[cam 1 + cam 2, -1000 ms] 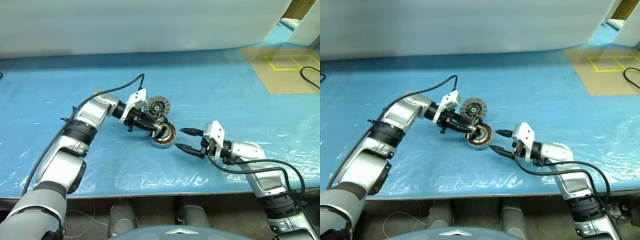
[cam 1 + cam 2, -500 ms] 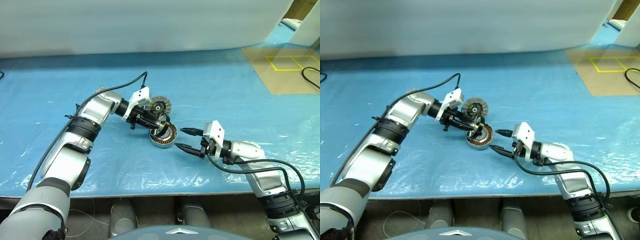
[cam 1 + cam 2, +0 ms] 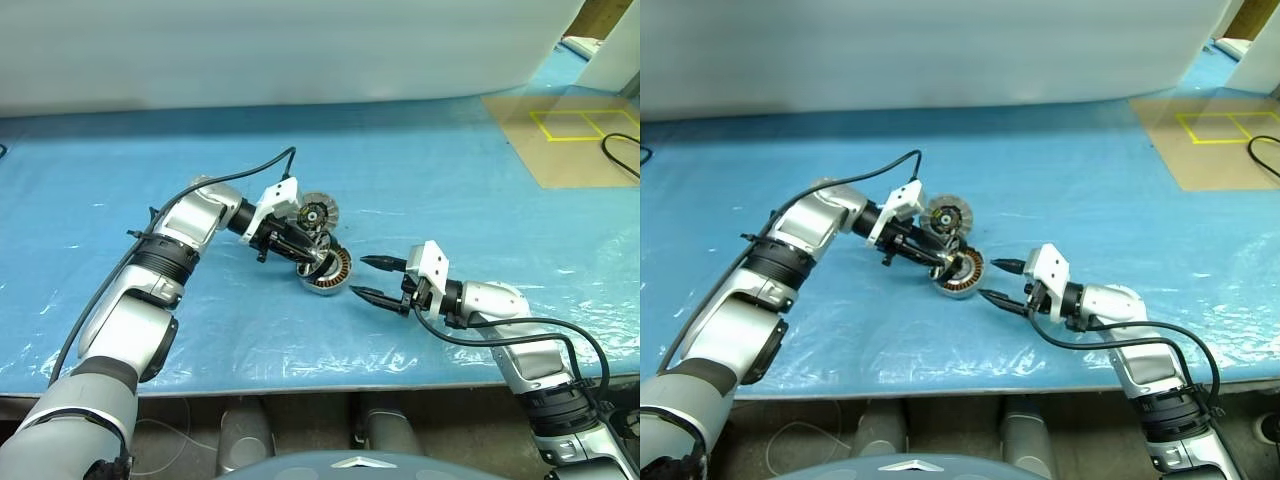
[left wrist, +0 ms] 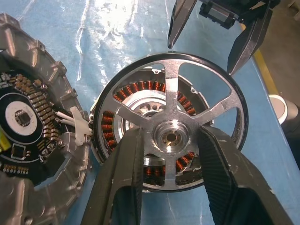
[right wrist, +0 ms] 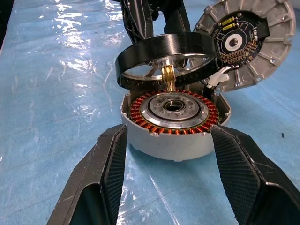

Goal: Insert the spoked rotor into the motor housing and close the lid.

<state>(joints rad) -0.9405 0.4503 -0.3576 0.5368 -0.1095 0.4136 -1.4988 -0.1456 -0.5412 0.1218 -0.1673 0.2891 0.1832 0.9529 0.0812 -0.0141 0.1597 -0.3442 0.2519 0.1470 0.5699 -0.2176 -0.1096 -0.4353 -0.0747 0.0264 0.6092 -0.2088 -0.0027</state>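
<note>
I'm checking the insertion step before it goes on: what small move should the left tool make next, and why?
Probably lower the spoked rotor straight down. The left tool holds it by the hub just above the motor housing, its brass shaft tip close over the central bore but not seated; the right tool stands open beside the housing.

A desk covered in crinkled blue plastic sheet carries the motor housing, a round silver can ringed with copper windings. Just beside it the lid rests with its circuit face showing. Well apart, a tan board marked with yellow squares lies at the far right
</note>
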